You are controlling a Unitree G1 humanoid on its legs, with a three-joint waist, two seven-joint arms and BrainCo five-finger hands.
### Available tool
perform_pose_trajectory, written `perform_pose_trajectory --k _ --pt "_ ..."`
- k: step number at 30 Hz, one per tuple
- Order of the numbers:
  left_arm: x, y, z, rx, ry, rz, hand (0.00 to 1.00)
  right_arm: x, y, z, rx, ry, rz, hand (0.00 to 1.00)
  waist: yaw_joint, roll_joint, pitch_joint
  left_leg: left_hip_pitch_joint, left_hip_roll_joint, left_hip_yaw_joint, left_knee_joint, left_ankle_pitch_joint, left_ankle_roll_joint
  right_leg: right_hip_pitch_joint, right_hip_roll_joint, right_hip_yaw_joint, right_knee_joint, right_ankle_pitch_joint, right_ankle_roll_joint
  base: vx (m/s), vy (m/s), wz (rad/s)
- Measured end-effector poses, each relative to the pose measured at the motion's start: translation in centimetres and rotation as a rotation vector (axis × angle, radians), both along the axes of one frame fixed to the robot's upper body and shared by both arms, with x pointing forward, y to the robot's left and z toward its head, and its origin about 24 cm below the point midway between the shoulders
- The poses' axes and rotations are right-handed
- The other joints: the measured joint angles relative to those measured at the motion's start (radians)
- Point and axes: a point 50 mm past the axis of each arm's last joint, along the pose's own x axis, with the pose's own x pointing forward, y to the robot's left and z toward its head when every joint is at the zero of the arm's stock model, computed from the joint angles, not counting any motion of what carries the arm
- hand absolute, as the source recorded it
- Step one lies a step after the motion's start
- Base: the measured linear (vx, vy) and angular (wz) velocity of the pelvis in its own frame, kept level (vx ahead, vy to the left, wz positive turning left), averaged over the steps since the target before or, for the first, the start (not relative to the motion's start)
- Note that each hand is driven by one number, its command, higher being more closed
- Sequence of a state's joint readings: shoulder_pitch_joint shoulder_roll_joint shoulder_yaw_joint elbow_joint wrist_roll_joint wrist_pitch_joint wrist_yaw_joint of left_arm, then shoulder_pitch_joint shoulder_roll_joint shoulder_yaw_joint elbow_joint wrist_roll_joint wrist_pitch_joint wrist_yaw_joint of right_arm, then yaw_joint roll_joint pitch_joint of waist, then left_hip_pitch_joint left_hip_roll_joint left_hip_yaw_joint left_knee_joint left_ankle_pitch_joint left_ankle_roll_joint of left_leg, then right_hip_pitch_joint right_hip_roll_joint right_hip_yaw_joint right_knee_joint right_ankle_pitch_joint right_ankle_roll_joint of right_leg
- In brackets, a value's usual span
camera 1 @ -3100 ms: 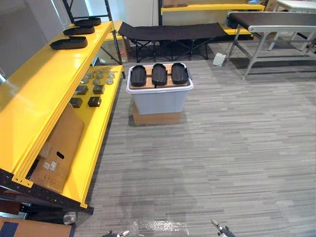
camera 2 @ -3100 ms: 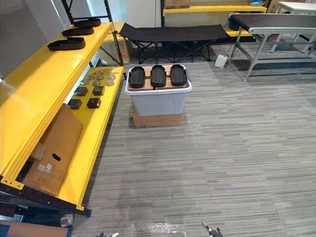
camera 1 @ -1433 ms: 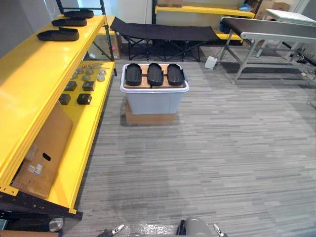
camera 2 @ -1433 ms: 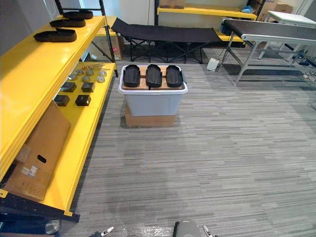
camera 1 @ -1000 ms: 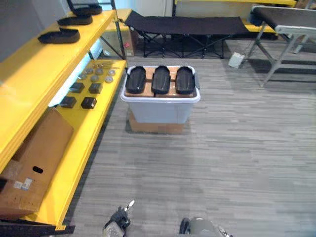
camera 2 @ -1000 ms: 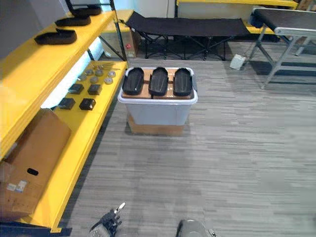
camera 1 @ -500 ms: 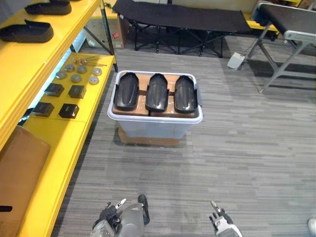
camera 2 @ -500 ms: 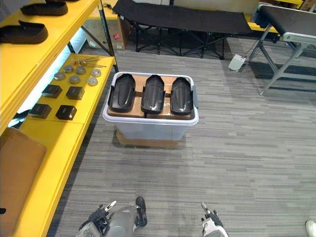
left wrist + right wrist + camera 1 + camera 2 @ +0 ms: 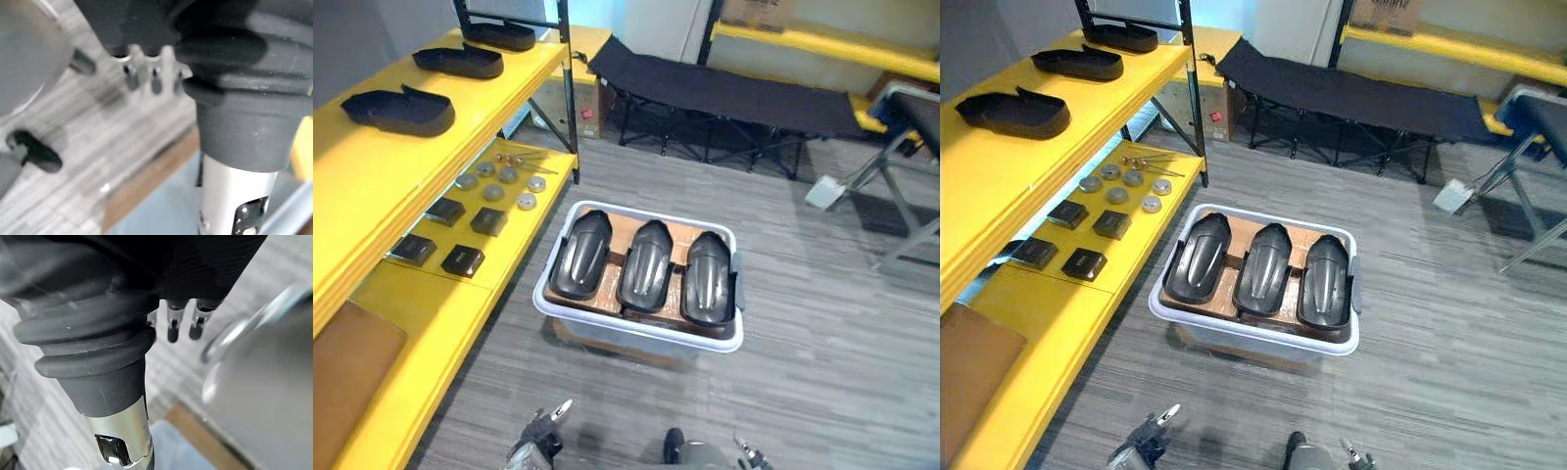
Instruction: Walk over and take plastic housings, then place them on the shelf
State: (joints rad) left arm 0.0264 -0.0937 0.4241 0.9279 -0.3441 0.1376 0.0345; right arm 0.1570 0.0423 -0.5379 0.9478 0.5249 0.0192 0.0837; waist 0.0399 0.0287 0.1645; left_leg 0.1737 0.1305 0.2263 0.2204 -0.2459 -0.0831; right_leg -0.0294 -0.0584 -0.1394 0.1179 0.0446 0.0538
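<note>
Three black plastic housings (image 9: 644,266) lie in a white plastic bin (image 9: 641,343). The left hand (image 9: 538,448) and right hand (image 9: 172,331) hang loose, empty.

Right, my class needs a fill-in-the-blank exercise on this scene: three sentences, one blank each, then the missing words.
1. The bin holds ___ black housings.
2. The bin stands on a box made of ___.
3. The shelf beside the bin is coloured ___.
Missing words: three; cardboard; yellow.
</note>
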Motion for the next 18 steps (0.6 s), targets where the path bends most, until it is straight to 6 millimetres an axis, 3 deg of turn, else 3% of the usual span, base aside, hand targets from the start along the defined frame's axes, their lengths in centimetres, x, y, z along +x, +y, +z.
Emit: perform_pose_trajectory --k 2,3,5,7,9,10,11,13,14,16,17,18 --pt "-0.7 0.3 -0.2 -0.004 0.019 0.039 0.00 -0.4 -0.1 0.0 -0.008 0.013 0.010 0.00 -0.001 0.002 0.002 -0.033 0.018 0.001 0.148 0.001 0.000 0.057 0.004 0.000 -0.029 -0.014 -0.012 0.17 -0.115 -0.10" --pt "-0.9 0.6 -0.2 0.000 0.020 0.061 0.00 -0.9 -0.1 0.0 -0.020 0.024 0.030 0.00 0.000 -0.003 0.001 -0.103 0.039 -0.007 0.321 0.005 -0.005 0.087 0.000 -0.004 -0.035 -0.045 -0.009 0.13 -0.071 0.11" --pt "-0.9 0.8 -0.2 0.003 0.012 0.066 0.00 -1.2 0.0 0.0 -0.037 0.035 0.079 0.00 -0.001 0.006 0.007 -0.193 0.105 0.006 0.496 -0.036 -0.004 0.123 -0.002 -0.025 -0.044 -0.071 -0.003 0.10 -0.023 0.19" --pt "-0.9 1.3 -0.1 0.046 -0.007 0.029 0.00 -0.6 -0.4 0.4 -0.093 0.006 0.138 0.00 0.000 -0.003 0.013 -0.209 0.155 0.032 0.398 -0.049 0.006 0.141 -0.031 -0.028 -0.041 -0.079 0.014 0.03 0.067 0.05" --pt "-1.1 1.3 -0.1 0.061 -0.004 0.017 0.00 0.3 -0.6 0.9 -0.140 -0.043 0.205 0.00 -0.011 0.003 0.014 -0.196 0.166 0.027 0.254 0.018 -0.016 0.138 -0.051 -0.025 -0.035 -0.083 0.045 0.02 0.165 -0.09" --pt "-1.1 1.5 -0.1 0.074 0.000 -0.001 0.00 0.8 -0.7 1.1 -0.164 -0.057 0.259 0.00 -0.013 -0.002 0.014 -0.165 0.130 0.016 0.176 0.007 -0.057 0.134 -0.069 -0.018 -0.039 -0.083 0.068 0.05 0.336 0.15" --pt "-0.6 2.0 0.1 0.106 -0.010 -0.056 0.00 1.1 0.6 1.0 -0.154 -0.075 0.336 0.00 -0.027 -0.035 0.015 -0.139 0.072 0.024 0.078 0.011 -0.054 0.123 -0.115 -0.028 -0.045 -0.075 0.084 0.03 0.291 0.11" --pt "0.1 2.5 0.4 0.132 -0.027 -0.094 0.00 1.2 1.6 1.0 -0.148 -0.105 0.408 0.00 -0.018 -0.054 0.014 -0.138 0.040 0.034 0.046 0.026 -0.044 0.106 -0.141 -0.025 -0.049 -0.070 0.091 0.02 0.157 0.05" --pt "0.0 3.0 0.4 0.162 -0.012 -0.152 0.00 2.3 2.8 1.5 -0.191 -0.191 0.595 0.00 -0.023 -0.076 0.000 -0.137 0.006 0.035 0.018 0.036 -0.033 0.106 -0.167 -0.025 -0.071 -0.055 0.112 0.03 0.100 0.03" --pt "-0.1 2.9 0.3 0.170 -0.006 -0.195 0.00 3.2 3.9 2.2 -0.229 -0.263 0.776 0.00 -0.025 -0.078 -0.002 -0.124 -0.008 0.033 -0.003 0.044 -0.028 0.120 -0.172 -0.024 -0.092 -0.044 0.111 0.05 0.065 0.07" --pt "-0.2 2.7 0.2 0.174 0.009 -0.253 0.00 4.7 5.9 3.3 -0.263 -0.397 1.021 0.00 -0.026 -0.080 -0.016 -0.120 -0.024 0.031 -0.036 0.063 -0.028 0.118 -0.175 -0.026 -0.113 -0.038 0.112 0.04 0.028 0.06" --pt "-0.1 2.5 0.2 0.176 0.008 -0.274 0.00 5.6 6.9 4.0 -0.281 -0.473 1.119 0.00 -0.027 -0.079 -0.017 -0.121 -0.025 0.028 -0.047 0.071 -0.029 0.116 -0.174 -0.029 -0.117 -0.036 0.112 0.04 -0.002 0.14"
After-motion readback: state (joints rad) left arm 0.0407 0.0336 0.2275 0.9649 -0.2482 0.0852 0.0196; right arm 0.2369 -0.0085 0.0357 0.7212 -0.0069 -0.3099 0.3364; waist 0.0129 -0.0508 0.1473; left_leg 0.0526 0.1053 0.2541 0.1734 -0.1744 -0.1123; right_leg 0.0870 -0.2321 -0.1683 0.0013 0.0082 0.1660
